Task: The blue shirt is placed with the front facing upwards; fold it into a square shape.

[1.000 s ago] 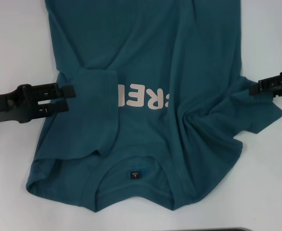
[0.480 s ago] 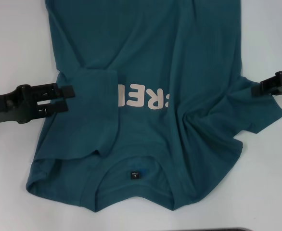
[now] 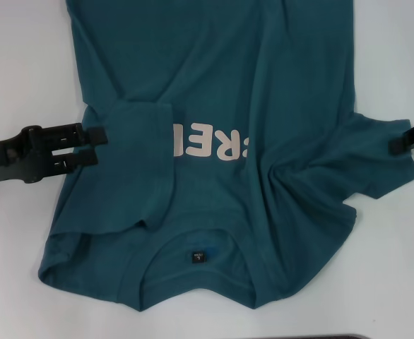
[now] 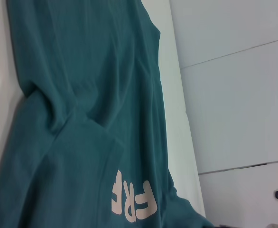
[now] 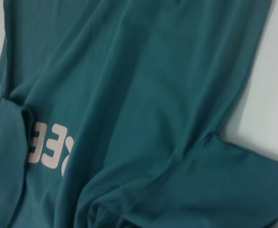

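White counter all round, bare at 9 and 3 o'clock. Spread across the middle, collar at 6 o'clock: the blue shirt, print up. 1 sleeve already folded in over the lettering on the left side; right sleeve rumpled, not yet folded, body untouched. Early going, by the look of it. Left gripper at 9 o'clock, fingers wide apart, holding nothing, tips at the shirt's edge. Right gripper at 3 o'clock over the sleeve; opening impossible to tell. Plenty of room both flanks.

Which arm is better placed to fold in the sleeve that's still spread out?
Probably the right: the right gripper sits by the blue shirt's unfolded sleeve; the left gripper is beside the folded one.
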Controlling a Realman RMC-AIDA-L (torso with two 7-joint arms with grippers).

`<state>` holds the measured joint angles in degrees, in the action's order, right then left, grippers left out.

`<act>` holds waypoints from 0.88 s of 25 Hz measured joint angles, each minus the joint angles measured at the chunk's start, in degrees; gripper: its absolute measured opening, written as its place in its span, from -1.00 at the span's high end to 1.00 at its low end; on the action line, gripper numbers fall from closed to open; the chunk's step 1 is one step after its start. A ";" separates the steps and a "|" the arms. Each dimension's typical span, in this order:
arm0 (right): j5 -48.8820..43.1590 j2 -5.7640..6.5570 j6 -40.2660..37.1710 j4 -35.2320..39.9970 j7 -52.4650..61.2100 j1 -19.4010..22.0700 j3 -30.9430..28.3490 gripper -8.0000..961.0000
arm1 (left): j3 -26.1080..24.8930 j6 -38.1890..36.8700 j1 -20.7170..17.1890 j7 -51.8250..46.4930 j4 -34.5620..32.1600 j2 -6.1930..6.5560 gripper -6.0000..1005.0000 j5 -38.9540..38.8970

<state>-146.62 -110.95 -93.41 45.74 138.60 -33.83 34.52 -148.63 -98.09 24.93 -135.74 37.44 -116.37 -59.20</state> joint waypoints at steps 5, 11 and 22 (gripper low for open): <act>0.09 0.55 -5.80 4.20 1.58 -0.43 -0.58 0.95 | 0.00 0.01 -0.09 -0.03 0.00 0.00 -0.37 0.02; -0.82 0.74 -7.83 5.97 3.25 -1.64 -0.54 0.95 | 0.00 -0.07 -0.34 -0.18 0.00 0.14 -0.37 -0.24; -6.61 1.53 -8.08 7.84 5.55 -0.88 -0.63 0.95 | -0.08 -0.26 -0.90 -0.58 0.27 0.36 -0.37 -0.30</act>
<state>-153.23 -109.42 -101.49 53.58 144.16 -34.71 33.90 -148.71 -98.35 24.02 -136.32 37.71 -116.00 -59.50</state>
